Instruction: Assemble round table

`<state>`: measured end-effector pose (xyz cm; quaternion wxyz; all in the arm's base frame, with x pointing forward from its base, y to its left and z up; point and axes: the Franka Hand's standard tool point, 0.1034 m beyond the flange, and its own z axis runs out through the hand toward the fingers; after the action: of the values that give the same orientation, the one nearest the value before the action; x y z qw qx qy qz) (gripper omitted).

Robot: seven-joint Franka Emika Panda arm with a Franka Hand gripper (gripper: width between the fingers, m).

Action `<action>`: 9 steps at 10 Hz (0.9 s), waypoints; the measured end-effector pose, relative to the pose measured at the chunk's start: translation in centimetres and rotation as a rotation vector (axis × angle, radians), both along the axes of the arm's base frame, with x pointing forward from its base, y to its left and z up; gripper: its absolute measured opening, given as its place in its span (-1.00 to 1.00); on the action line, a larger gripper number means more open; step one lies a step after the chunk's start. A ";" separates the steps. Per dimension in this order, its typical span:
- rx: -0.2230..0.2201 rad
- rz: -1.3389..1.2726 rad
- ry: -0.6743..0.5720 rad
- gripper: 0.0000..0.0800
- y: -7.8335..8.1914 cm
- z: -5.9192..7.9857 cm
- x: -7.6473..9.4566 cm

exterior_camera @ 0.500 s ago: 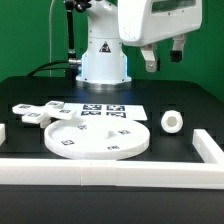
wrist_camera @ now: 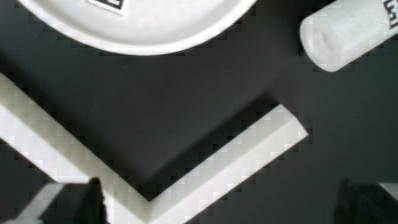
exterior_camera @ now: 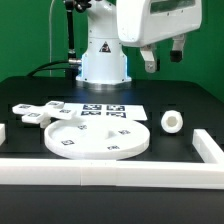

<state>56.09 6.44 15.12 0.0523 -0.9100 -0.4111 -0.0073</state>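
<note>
The tool (exterior_camera: 163, 56) is hanging wide open, gripping nothing, high over the worktop (exterior_camera: 190, 105). The disc (exterior_camera: 97, 138) is lying central, the leg (exterior_camera: 173, 122) nearer the corner.

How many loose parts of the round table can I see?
3: the disc top in the middle, the cross-shaped base at the exterior view's left, the cylindrical leg at its right.
</note>
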 end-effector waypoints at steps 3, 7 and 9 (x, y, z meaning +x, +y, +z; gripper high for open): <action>0.009 0.122 -0.021 0.62 -4.4 -2.8 -2.0; 0.016 0.186 -0.031 0.62 -9.4 -6.9 -2.9; 0.017 0.188 -0.030 0.62 -9.4 -7.0 -3.0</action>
<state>53.10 -2.95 8.15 0.0545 -0.8668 -0.4952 -0.0194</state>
